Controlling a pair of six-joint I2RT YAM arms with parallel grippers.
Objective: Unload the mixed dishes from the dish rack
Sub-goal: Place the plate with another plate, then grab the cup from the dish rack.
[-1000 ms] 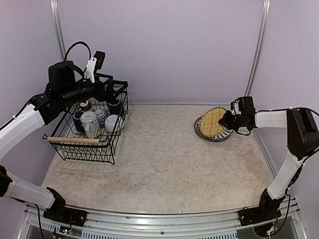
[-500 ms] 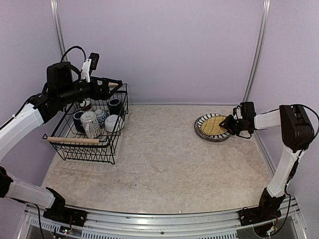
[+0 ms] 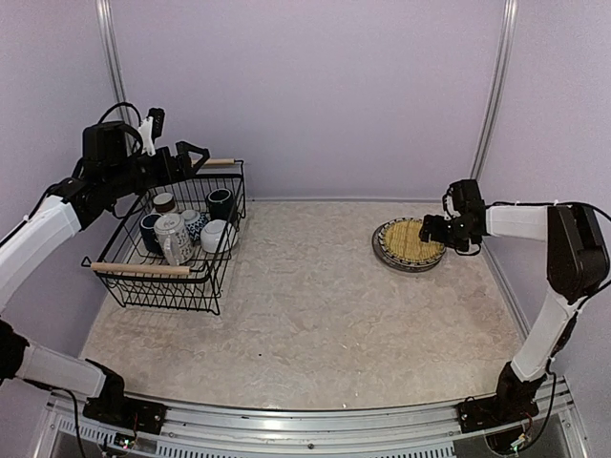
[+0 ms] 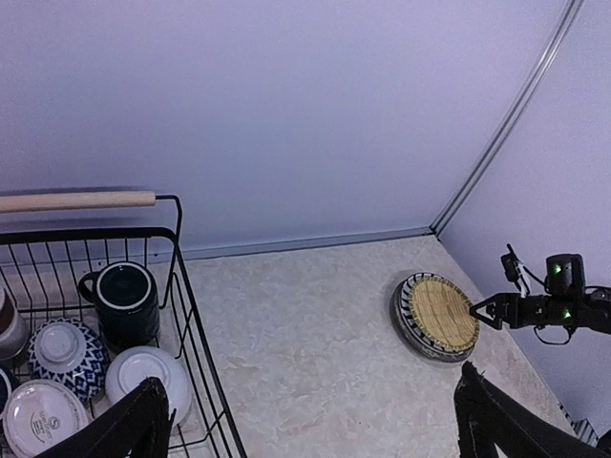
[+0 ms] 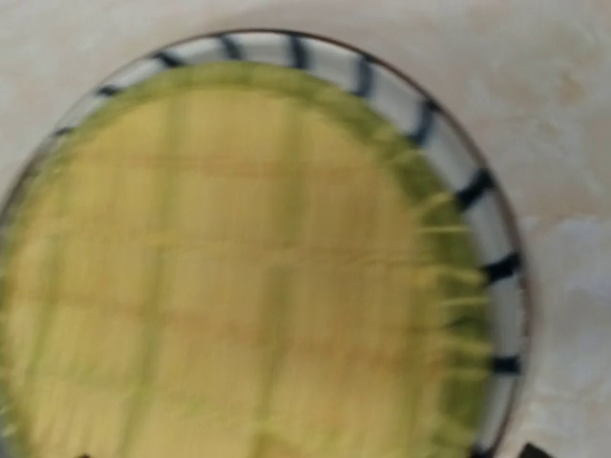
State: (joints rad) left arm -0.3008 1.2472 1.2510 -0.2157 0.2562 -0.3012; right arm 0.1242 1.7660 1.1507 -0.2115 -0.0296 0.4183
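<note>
The black wire dish rack point(image 3: 143, 269) stands at the left and holds several pieces: a dark mug point(image 3: 221, 203), a dark blue mug point(image 3: 150, 232), a tall white mug point(image 3: 173, 237), a white bowl point(image 3: 216, 236) and a small brown-white cup point(image 3: 164, 202). My left gripper point(image 3: 186, 153) hovers open and empty above the rack's far rim. At the right, the yellowish woven plate point(image 3: 409, 239) lies flat on the striped plate point(image 3: 383, 250). My right gripper point(image 3: 427, 232) is open at that stack's right edge, holding nothing. The right wrist view is blurred and filled by the woven plate point(image 5: 239, 277) with the striped rim point(image 5: 496, 315) showing.
In the left wrist view the rack's corner wire point(image 4: 181, 277) and far wooden handle point(image 4: 76, 200) are close below me. The purple back wall and a metal corner post point(image 3: 492, 105) bound the table. The plate stack point(image 4: 437, 317) sits near the right wall.
The woven plate went from tilted in my right gripper to lying flat on the striped plate, and the right gripper opened. My left arm drew back to the left.
</note>
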